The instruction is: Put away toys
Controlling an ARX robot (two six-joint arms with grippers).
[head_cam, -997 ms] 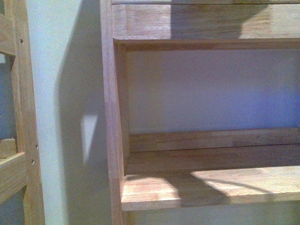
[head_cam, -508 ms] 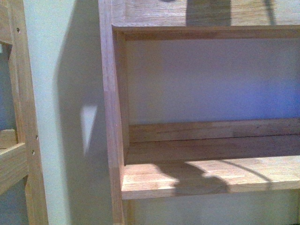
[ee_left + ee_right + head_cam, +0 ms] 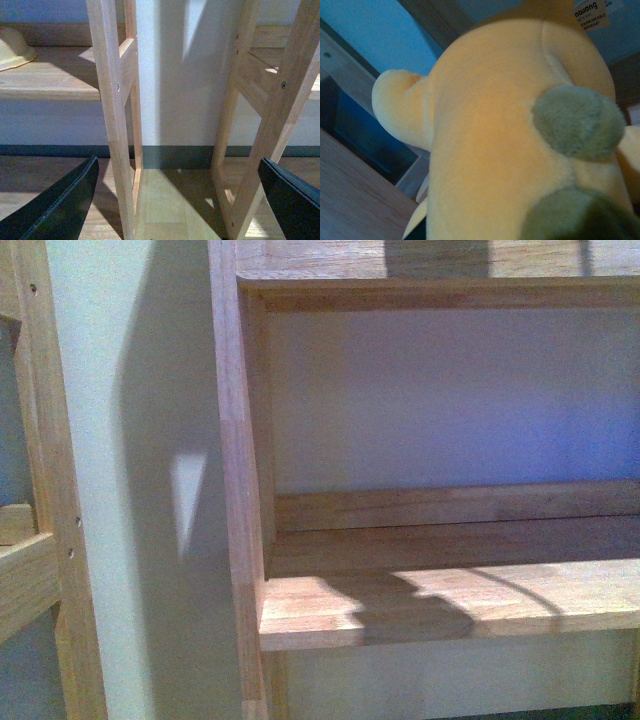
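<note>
The left hand (image 3: 175,200) hangs with its two dark fingers (image 3: 60,205) spread wide, nothing between them. The right hand's own fingers are hidden from sight.

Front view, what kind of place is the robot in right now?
Probably a room in a home, a bedroom or playroom: open wooden shelving against a pale wall, wood flooring, and a yellow plush toy filling the right wrist view.

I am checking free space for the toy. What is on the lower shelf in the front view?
Nothing stands on the visible part of the lower shelf, only sunlight and shadows. A back rail runs behind it. The shelf continues past the picture's right edge, so that part is unseen.
</note>
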